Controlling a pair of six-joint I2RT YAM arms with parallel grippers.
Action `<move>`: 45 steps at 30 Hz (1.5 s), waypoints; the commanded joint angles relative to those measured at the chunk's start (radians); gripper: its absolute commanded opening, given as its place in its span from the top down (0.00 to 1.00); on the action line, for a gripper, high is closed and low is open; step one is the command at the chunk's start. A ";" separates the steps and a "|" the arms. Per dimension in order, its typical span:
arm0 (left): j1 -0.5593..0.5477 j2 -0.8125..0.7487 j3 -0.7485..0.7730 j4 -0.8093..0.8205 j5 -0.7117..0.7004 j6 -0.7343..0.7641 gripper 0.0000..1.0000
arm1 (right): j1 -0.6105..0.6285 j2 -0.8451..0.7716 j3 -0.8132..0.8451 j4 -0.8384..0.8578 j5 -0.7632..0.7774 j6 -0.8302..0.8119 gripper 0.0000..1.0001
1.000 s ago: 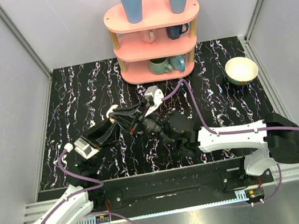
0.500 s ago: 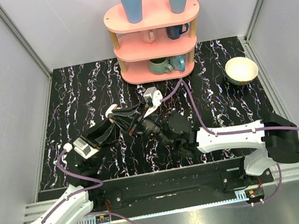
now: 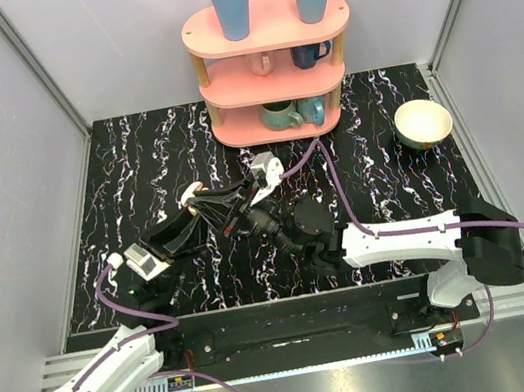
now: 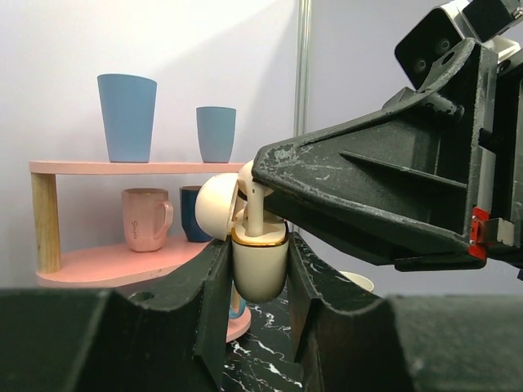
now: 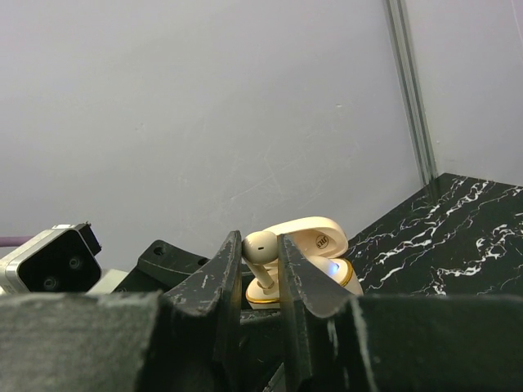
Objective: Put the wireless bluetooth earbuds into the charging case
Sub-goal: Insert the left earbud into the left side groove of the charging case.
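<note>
Left gripper (image 4: 260,282), clenched on the upright, open-lidded charging case (image 4: 260,260), presents it to the right gripper (image 5: 260,265), which pinches one earbud (image 5: 260,243), stem at the socket mouth. Risk: slight misalignment may jam the stem, or release may flick the earbud out.

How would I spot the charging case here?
In front of the pink shelf, above the marbled table, find the left arm's jaws. Clamped upright between them is the charging case: a small cream pebble, lid open, gold-rimmed, far smaller than the shelf's mugs.
</note>
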 commanded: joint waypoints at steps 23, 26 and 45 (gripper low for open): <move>-0.010 0.031 0.005 0.236 -0.046 -0.004 1.00 | 0.012 0.029 0.019 0.001 -0.003 0.021 0.88; -0.011 0.014 0.005 0.228 -0.054 0.005 1.00 | 0.014 0.018 0.002 -0.010 0.017 0.009 0.88; -0.010 -0.029 0.013 0.198 -0.028 0.022 1.00 | 0.024 0.026 0.056 -0.193 0.068 -0.068 0.83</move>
